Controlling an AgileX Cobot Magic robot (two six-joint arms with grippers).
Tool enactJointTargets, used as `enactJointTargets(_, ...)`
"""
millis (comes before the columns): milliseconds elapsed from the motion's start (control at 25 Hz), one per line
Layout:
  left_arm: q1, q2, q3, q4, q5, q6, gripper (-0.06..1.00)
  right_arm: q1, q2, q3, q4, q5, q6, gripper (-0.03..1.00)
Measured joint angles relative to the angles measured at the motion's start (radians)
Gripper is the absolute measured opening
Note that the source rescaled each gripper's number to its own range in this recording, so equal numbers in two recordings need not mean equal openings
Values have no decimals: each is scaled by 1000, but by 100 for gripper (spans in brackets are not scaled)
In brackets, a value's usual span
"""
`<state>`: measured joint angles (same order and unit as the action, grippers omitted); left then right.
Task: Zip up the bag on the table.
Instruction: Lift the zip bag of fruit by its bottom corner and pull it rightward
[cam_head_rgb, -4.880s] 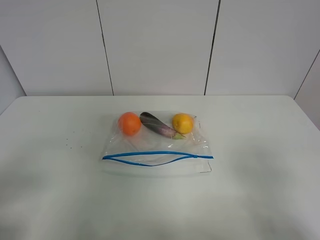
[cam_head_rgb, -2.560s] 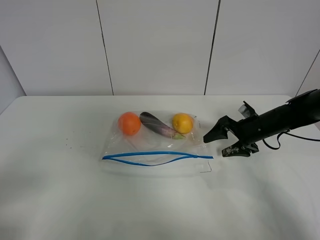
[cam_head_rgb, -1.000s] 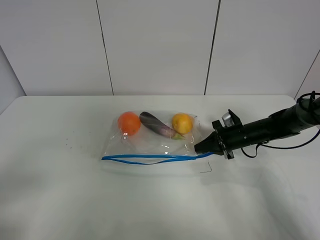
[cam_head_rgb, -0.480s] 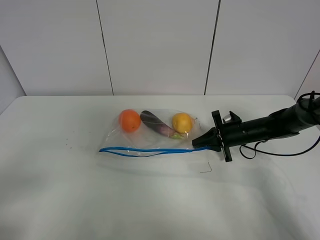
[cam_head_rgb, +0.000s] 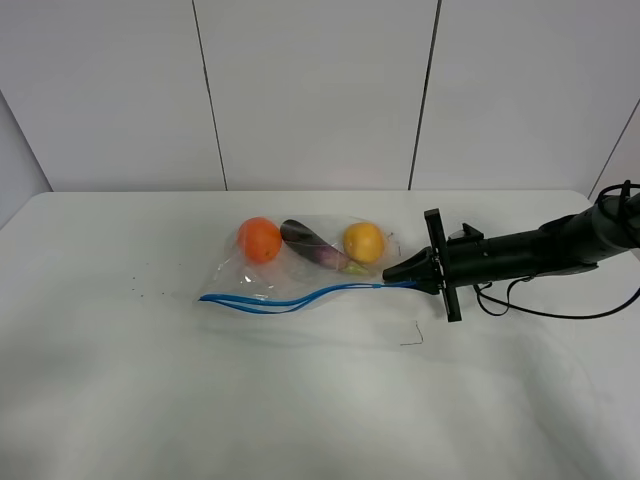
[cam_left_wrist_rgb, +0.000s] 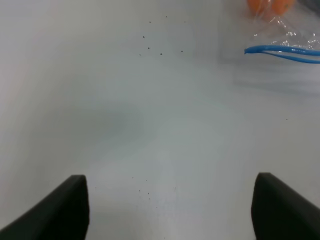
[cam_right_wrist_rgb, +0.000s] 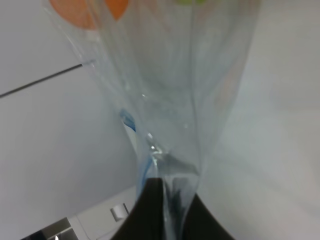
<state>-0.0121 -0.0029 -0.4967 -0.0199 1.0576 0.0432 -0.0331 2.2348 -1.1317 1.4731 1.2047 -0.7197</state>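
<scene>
Pinching the bag by its zipper end, right pincer clenched; left pincer released

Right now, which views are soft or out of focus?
Exterior high: sharp, evenly lit, faint shadow under the bag. Left wrist: mildly soft, left gripper edges fuzzy. Right wrist: worst, bag close to the lens, blurred at the right gripper.

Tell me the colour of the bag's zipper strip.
Blue. The strip along the bag shows best in the exterior high view.
</scene>
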Motion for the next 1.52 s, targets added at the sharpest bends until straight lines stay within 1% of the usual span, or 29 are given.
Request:
enactJointTargets(280, 0, 0, 0, 0, 0, 0, 95, 0, -50, 1, 35, 0, 23, 0)
enactJointTargets(1000, 0, 0, 0, 0, 0, 0, 95, 0, -53, 1, 39, 0, 53, 0)
enactJointTargets(1240, 0, 0, 0, 3, 0, 0, 95, 0, -53, 1, 43, 0, 91, 0)
enactJointTargets(1520, 0, 0, 0, 3, 0, 0, 95, 0, -115, 2, 66, -1, 107, 0)
